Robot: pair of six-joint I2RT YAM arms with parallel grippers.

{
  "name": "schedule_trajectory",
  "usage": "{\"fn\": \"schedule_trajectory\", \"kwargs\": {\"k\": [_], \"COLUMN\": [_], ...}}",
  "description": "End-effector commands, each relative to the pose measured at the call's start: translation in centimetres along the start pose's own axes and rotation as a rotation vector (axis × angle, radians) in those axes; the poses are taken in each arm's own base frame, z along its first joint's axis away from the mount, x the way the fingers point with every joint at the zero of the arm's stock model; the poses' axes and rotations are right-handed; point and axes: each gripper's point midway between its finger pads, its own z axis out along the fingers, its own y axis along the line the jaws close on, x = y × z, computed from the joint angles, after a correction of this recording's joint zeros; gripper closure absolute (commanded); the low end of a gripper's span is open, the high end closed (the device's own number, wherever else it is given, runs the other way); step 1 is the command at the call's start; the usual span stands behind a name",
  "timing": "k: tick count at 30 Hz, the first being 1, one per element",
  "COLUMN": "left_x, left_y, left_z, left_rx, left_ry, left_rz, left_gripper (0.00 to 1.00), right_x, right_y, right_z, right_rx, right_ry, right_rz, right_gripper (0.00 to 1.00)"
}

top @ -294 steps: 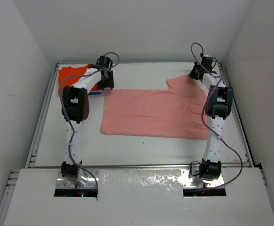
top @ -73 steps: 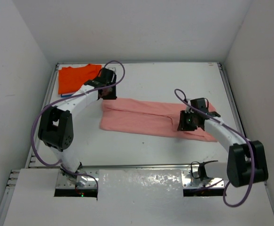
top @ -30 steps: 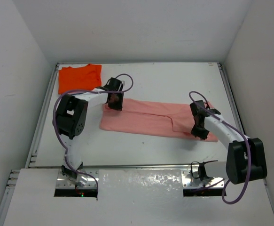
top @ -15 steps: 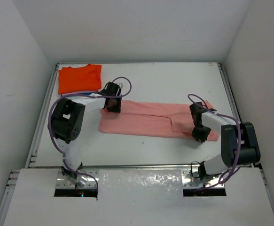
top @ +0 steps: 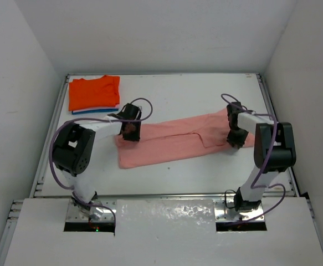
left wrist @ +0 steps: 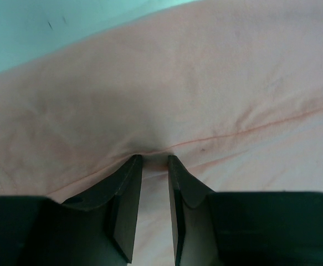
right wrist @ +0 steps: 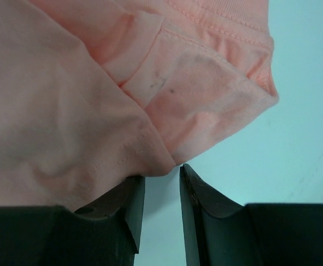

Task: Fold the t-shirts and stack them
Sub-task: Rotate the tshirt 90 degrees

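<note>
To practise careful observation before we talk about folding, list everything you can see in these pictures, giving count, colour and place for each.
pink t-shirt: one, pale salmon-pink, a long folded band slanting across the middle of the table.
orange t-shirt: one, bright orange, folded, at the far left corner.
blue t-shirt: one, blue, only a thin edge showing under the orange t-shirt's near side.
table: one, white, under everything.
cables: two, purple, one looping along each arm.
arms: two, white with black joints, bases at the near edge.
left hand: one, black fingers, part open on the pink t-shirt's left end.
right hand: one, black fingers, opening at the pink t-shirt's right end.
</note>
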Motion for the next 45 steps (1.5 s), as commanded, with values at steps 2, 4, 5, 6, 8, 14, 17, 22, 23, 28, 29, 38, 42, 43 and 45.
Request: {"fn": "schedule_trajectory", "kwargs": {"k": [2, 4, 5, 6, 8, 14, 17, 22, 23, 28, 29, 38, 42, 43, 45], "left_x": [2.7, 3.1, 3.7, 4.0, 4.4, 5.4, 2.9, -2.2, -3.0, -5.7, -6.1, -8.5, -5.7, -5.2, -4.0], "left_y": [-1.2, -2.2, -2.4, -3.2, -4.0, -8.8, -9.4, -8.9, -8.0, -4.3, -4.1, -2.2, -1.1, -0.8, -0.5], "left_z": [-2.0, -2.7, -2.9, -3.2, -3.9, -6.8, -8.4, -8.5, -8.0, -4.1, -3.1, -2.6, -1.8, -1.8, -2.1], "left_rx": [0.021, 0.043, 0.042, 0.050, 0.061, 0.150, 0.161, 0.086, 0.062, -0.071, -0.079, -0.058, -0.085, -0.093, -0.084], "left_ry": [0.052, 0.047, 0.051, 0.046, 0.038, 0.028, -0.042, -0.087, -0.087, -0.033, -0.012, -0.046, 0.012, 0.018, 0.014], "left_rz": [-0.008, -0.008, -0.007, -0.008, -0.022, -0.018, -0.031, 0.048, 0.048, 0.088, 0.096, 0.087, 0.098, 0.099, 0.097], "left_gripper": [0.76, 0.76, 0.76, 0.76, 0.76, 0.75, 0.73, 0.72, 0.72, 0.72, 0.72, 0.71, 0.71, 0.71, 0.71], "right_x": [-6.3, -8.7, -9.4, -9.3, -12.1, -16.7, -17.1, -14.4, -12.1, -6.5, -4.9, -0.3, -1.1, -1.7, -3.1], "right_y": [2.3, 3.8, 4.3, 5.1, 6.5, 8.7, 7.7, 5.6, 5.3, 8.3, 8.9, 13.9, 12.9, 12.6, 11.6], "right_z": [-0.3, -0.3, -0.1, 1.1, 0.6, 1.0, 0.1, -4.2, -3.6, -7.5, -7.4, -8.2, -7.4, -7.4, -7.2], "right_rx": [-0.075, -0.108, -0.122, -0.123, -0.156, -0.249, -0.275, -0.318, -0.319, -0.446, -0.450, -0.500, -0.414, -0.397, -0.341], "right_ry": [-0.100, -0.122, -0.120, -0.085, -0.106, -0.131, -0.131, -0.121, -0.082, -0.083, -0.064, -0.040, -0.065, -0.081, -0.113], "right_rz": [-0.018, -0.038, -0.068, -0.098, -0.126, -0.123, -0.097, -0.069, -0.060, -0.032, -0.051, 0.012, 0.088, 0.093, 0.102], "right_gripper": [0.69, 0.68, 0.68, 0.67, 0.67, 0.65, 0.63, 0.62, 0.62, 0.61, 0.59, 0.59, 0.58, 0.58, 0.58]}}
